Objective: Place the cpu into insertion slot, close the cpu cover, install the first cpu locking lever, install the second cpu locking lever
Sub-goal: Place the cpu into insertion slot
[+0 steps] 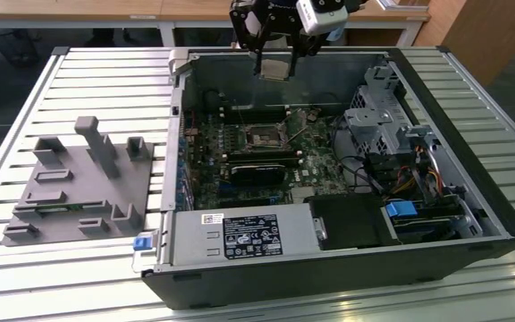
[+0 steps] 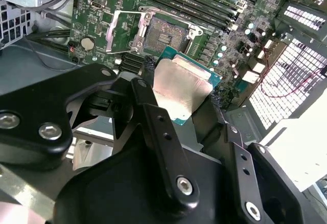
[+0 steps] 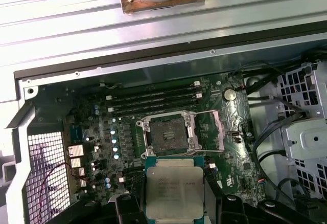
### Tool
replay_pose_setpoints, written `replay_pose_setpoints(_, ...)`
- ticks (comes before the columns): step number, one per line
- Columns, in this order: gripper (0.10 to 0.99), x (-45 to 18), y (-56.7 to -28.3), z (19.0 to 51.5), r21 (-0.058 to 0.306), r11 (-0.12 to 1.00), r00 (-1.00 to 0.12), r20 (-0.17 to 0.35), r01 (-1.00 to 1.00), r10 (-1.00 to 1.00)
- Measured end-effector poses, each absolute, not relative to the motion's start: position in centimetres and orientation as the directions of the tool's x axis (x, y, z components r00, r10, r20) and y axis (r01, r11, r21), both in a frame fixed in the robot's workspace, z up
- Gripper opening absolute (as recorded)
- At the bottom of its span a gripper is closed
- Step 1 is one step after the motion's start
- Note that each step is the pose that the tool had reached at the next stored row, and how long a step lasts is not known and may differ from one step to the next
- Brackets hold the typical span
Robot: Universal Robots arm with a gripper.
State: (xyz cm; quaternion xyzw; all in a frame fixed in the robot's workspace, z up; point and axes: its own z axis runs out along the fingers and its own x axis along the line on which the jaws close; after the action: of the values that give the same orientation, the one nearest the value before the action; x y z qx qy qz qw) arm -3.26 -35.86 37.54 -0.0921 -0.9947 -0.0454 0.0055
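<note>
status: my pincer point(image 1: 275, 66) is clamped on the cpu point(image 3: 171, 191), hanging over the open case point(image 1: 284, 285) | insertion slot point(image 3: 167, 133) is bare, cover point(image 3: 210, 130) flipped up | so nothing's seated yet, I reckon: chip drop, cover closing, both lock-downs all left

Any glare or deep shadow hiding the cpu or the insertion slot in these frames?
Second wrist view: glare whitens the cpu lid held in the pincer. First wrist view: cpu evenly lit, insertion slot dim but visible. Exterior view: computer case interior shaded, slatted table bright.
</note>
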Motion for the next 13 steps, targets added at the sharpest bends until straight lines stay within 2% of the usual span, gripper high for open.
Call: replay_pose_setpoints(13,0.541,-3.26,-35.86,37.48,0.089,0.972,-0.976,0.019,0.216,0.215)
